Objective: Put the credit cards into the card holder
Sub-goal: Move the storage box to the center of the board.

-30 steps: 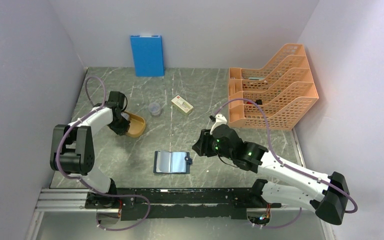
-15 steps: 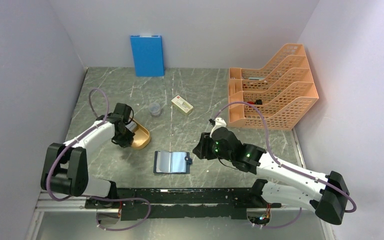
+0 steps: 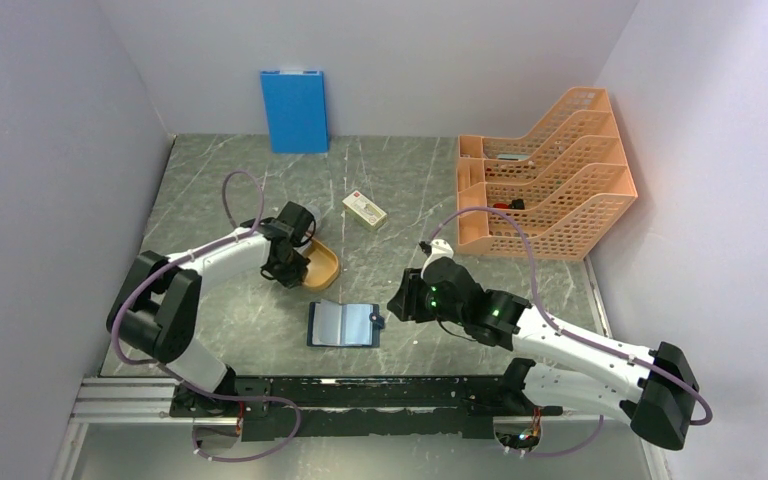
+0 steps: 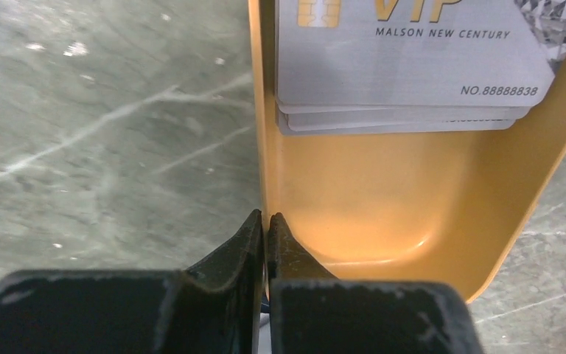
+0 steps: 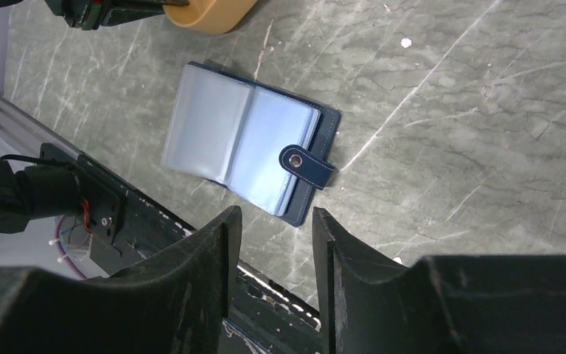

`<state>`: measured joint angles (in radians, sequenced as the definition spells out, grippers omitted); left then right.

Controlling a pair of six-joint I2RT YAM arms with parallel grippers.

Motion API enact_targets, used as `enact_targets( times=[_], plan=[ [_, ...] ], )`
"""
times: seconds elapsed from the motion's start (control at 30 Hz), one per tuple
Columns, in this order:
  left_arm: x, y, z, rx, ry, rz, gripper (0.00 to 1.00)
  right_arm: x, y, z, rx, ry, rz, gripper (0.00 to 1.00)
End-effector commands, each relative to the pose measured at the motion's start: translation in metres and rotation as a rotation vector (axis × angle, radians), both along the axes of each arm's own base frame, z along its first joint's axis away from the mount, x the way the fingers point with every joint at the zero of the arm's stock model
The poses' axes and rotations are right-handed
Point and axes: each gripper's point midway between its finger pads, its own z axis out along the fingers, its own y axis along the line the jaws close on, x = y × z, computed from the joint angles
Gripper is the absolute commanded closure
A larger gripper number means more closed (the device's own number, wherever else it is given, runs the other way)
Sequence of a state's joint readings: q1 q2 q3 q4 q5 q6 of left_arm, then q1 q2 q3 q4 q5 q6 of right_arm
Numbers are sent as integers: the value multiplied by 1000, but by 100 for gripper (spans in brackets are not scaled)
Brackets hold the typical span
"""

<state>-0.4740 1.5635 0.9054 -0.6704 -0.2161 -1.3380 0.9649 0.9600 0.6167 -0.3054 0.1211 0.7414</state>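
Several pale grey credit cards (image 4: 413, 66) lie stacked in an orange oval tray (image 4: 383, 199). My left gripper (image 4: 265, 217) is shut on the tray's left rim. From above, that gripper (image 3: 292, 266) and the tray (image 3: 320, 264) sit just above and left of the card holder (image 3: 343, 324). The navy card holder (image 5: 247, 144) lies open flat on the table, its light blue sleeves up and its snap tab to the right. My right gripper (image 5: 274, 214) hovers open and empty to the right of it (image 3: 398, 300).
An upright blue folder (image 3: 295, 110) leans on the back wall. A cream box with a red mark (image 3: 364, 209) lies mid-table. Orange file racks (image 3: 545, 190) fill the back right. A black rail (image 3: 360, 395) runs along the near edge.
My left gripper shut on the tray's rim and dragged the tray right and nearer, from the left side to beside the card holder. The right arm barely moved.
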Motion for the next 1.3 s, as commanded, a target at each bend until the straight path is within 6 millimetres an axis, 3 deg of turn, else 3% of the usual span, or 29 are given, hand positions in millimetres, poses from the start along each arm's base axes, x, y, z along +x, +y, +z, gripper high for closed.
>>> enact_targets(
  times=[0.0, 0.2, 0.3, 0.43, 0.53, 0.63, 0.8, 0.87, 1.03, 1.27],
  plan=[
    [10, -25, 0, -55, -7, -8, 89, 3, -3, 2, -4, -9, -19, 55],
    [16, -20, 18, -14, -40, -80, 52, 14, 15, 12, 11, -14, -9, 40],
    [13, -22, 23, -23, -35, -126, 41, 21, 26, 9, 1, -2, -5, 33],
    [5, -24, 37, -47, -49, -183, 36, 33, 44, 4, 3, 30, -5, 30],
    [1, -26, 63, -91, -126, -231, 34, 45, 55, -1, 8, 61, -42, 30],
    [-5, -16, 93, -64, -189, -293, 27, 55, 65, -8, 10, 86, -76, 29],
    [-22, 13, 144, 24, -366, -404, 23, 74, 88, -15, 21, 131, -145, 29],
    [-29, 25, 156, 60, -451, -437, 22, 82, 94, -22, 12, 146, -182, 29],
    [-49, 45, 168, 109, -559, -475, 17, 97, 113, -44, -21, 197, -223, 29],
    [-60, 66, 167, 192, -566, -481, 16, 111, 129, -75, -98, 237, -242, 32]
  ],
)
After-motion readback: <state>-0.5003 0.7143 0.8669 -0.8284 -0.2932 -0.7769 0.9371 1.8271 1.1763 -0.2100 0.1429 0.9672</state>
